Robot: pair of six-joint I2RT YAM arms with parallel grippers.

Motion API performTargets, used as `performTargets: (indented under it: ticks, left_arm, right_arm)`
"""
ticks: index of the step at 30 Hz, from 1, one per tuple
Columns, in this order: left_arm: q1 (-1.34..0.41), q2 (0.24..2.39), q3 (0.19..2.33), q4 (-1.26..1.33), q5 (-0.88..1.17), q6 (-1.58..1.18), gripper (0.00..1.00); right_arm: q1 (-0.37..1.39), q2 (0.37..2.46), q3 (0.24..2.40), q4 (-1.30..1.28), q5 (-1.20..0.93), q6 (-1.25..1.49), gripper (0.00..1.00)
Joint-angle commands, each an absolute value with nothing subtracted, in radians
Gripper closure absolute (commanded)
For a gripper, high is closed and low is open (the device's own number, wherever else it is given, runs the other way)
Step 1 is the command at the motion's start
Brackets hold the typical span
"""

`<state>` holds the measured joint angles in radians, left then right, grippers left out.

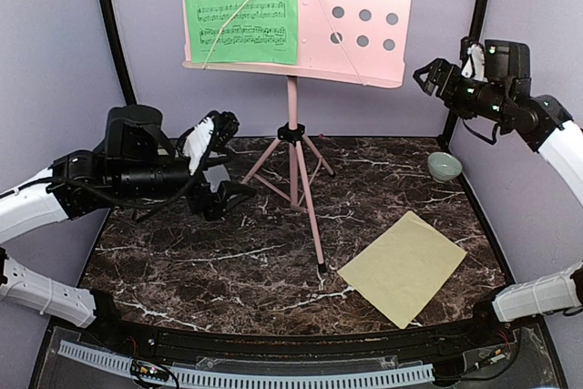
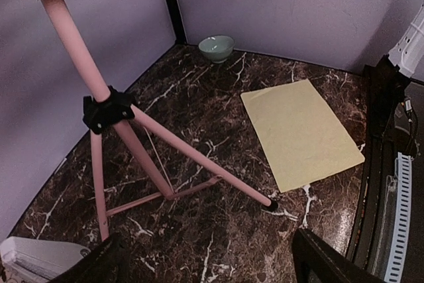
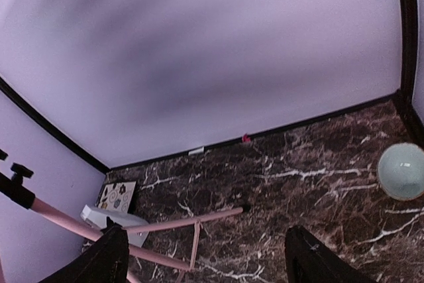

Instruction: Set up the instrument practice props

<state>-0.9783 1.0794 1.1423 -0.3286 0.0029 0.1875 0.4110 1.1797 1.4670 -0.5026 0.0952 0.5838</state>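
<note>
The pink music stand [image 1: 364, 34] stands at the back centre on tripod legs [image 2: 192, 154], with one leg also in the right wrist view [image 3: 185, 220]. A green sheet-music page [image 1: 241, 2] rests on the left half of its hole-dotted desk. A pale-yellow page [image 1: 414, 266] lies flat on the table at the front right, also in the left wrist view [image 2: 301, 130]. The grey-white metronome [image 2: 40, 260] sits by the left tripod leg [image 3: 120, 215], partly hidden. My left gripper [image 1: 228, 163] is open and empty, raised beside the tripod. My right gripper [image 1: 433, 75] is open and empty, raised right of the desk.
A small pale-green bowl [image 1: 444, 167] sits at the back right corner [image 2: 216, 48] [image 3: 402, 170]. A flower-patterned card [image 3: 118, 195] lies flat at the back left wall. Purple walls with black corner posts [image 1: 109, 25] enclose the dark marble table. A cable tray [image 1: 273, 375] runs along the front edge.
</note>
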Motion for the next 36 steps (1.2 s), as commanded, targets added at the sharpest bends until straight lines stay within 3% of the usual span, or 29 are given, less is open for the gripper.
performTargets:
  ticks: [1, 7, 14, 22, 36]
  left_arm:
    - [-0.970, 1.131, 1.039, -0.189, 0.006, 0.053, 0.14]
    - [-0.924, 1.268, 0.930, -0.006, 0.058, -0.060, 0.26]
    - [-0.826, 1.396, 0.887, 0.159, 0.051, -0.129, 0.40]
    - [-0.816, 1.577, 0.855, 0.354, 0.039, -0.127, 0.48]
    - [-0.763, 1.797, 0.917, 0.489, 0.039, -0.151, 0.51]
  right_arm:
    - [0.407, 1.154, 1.341, -0.415, -0.045, 0.657, 0.20]
    - [0.426, 1.173, 1.092, -0.270, -0.212, 0.665, 0.26]
    - [0.490, 1.284, 0.977, -0.105, -0.224, 0.662, 0.34]
    - [0.539, 1.475, 0.966, 0.058, -0.252, 0.684, 0.43]
    - [0.554, 1.886, 1.170, 0.262, -0.287, 0.718, 0.54]
